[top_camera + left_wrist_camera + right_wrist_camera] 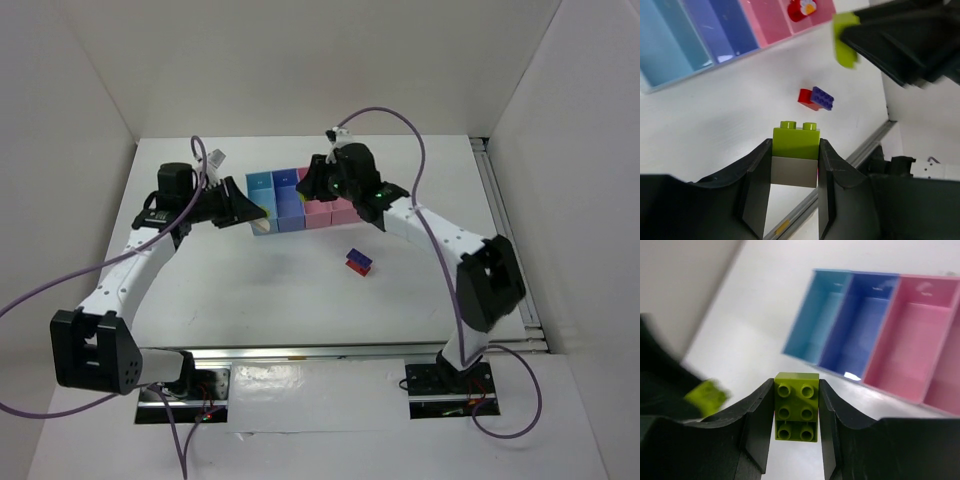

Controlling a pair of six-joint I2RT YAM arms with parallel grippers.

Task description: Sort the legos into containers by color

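Note:
My left gripper (pixel 258 222) (pixel 796 150) is shut on a yellow-green lego (pixel 796 142), held just in front of the light blue bin (pixel 260 184). My right gripper (pixel 308 188) (pixel 796 405) is shut on a second yellow-green lego (pixel 796 406), held above the row of bins: light blue (pixel 815 315), periwinkle (pixel 860 325), pink (pixel 910 335) and wider pink (pixel 945 385). The blue-and-red stacked lego (pixel 358 263) (pixel 816 98) lies on the table in front of the bins. A red piece (pixel 802 9) lies in the wider pink bin.
White walls enclose the table on the left, back and right. A metal rail (pixel 510 230) runs along the right edge. Purple cables (pixel 400 125) loop over both arms. The two grippers are close together by the bins.

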